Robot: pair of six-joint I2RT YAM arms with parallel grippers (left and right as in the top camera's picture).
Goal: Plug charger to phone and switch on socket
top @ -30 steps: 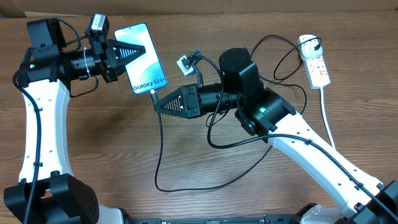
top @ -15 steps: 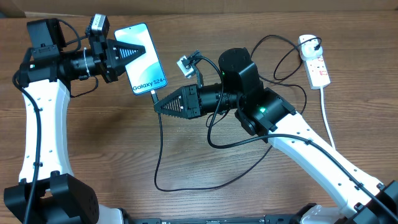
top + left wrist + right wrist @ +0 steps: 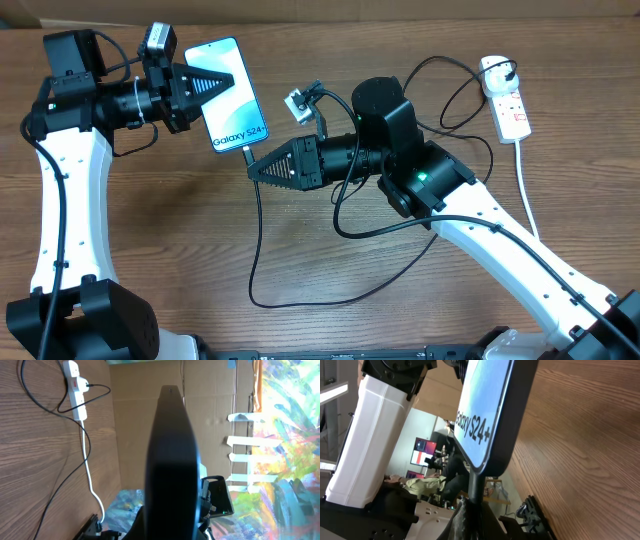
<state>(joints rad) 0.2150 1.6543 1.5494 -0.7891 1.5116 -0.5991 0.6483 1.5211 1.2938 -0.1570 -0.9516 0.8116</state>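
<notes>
Left claw (image 3: 238, 79) is clenched and holds the phone; its tip lies over the phone (image 3: 240, 112), which is up above the worktop (image 3: 160, 230). Right claw (image 3: 251, 170) is clenched around the charger (image 3: 474, 485) just beside the phone's lower edge, where the plug sits in the phone. On the screen one reads "Galaxy S24+". The cable loops over bare wood at the front. The socket (image 3: 508, 100) is well apart, by the right edge.
</notes>
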